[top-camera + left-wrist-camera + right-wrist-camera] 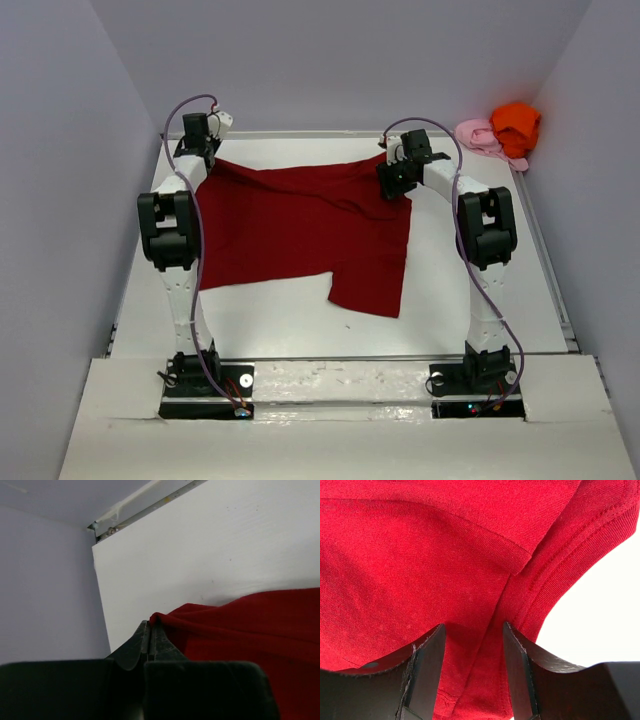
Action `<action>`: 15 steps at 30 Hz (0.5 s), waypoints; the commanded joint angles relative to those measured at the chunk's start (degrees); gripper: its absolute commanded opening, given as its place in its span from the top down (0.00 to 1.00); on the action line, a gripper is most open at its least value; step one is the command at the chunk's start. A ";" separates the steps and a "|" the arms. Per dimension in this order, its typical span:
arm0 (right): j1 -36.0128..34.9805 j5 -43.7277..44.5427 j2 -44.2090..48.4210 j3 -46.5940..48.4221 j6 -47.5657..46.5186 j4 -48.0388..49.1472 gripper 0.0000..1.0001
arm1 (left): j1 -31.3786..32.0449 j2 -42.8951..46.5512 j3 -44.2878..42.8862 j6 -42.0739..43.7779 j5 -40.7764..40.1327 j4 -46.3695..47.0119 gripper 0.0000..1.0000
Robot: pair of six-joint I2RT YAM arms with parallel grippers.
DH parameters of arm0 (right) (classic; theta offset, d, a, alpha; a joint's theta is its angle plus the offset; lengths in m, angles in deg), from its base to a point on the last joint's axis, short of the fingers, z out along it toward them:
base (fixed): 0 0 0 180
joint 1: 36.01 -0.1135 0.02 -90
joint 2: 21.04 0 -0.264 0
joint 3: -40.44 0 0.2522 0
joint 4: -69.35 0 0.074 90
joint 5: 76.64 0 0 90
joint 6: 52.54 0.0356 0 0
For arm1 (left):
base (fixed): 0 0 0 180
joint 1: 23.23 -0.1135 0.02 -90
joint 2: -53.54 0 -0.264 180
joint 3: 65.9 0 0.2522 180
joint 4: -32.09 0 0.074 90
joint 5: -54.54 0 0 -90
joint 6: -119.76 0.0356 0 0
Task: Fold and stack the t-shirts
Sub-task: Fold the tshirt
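The left fingers (149,630) are clamped tight on a far corner of the dark red shirt (290,225), close to the far left edge of the bench (280,325). The right fingers (427,670) stand parted, straddling a seam by the shirt's far right edge. The red shirt lies spread mid-bench. An orange shirt (516,122) and a pink shirt (478,133) sit bunched in the far right corner, apart from the red one.

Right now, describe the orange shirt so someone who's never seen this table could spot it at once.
Go to the far right corner of the white table, against the wall. Two bunched shirts touch there: the orange t-shirt is the bright heap nearest the wall, the pale pink t-shirt spreading to its left.
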 commanded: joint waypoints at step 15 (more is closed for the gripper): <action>-0.25 0.33 -0.28 2.56 -0.21 -0.64 0.45 | -0.40 18.02 17.03 6.90 2.43 4.91 1.00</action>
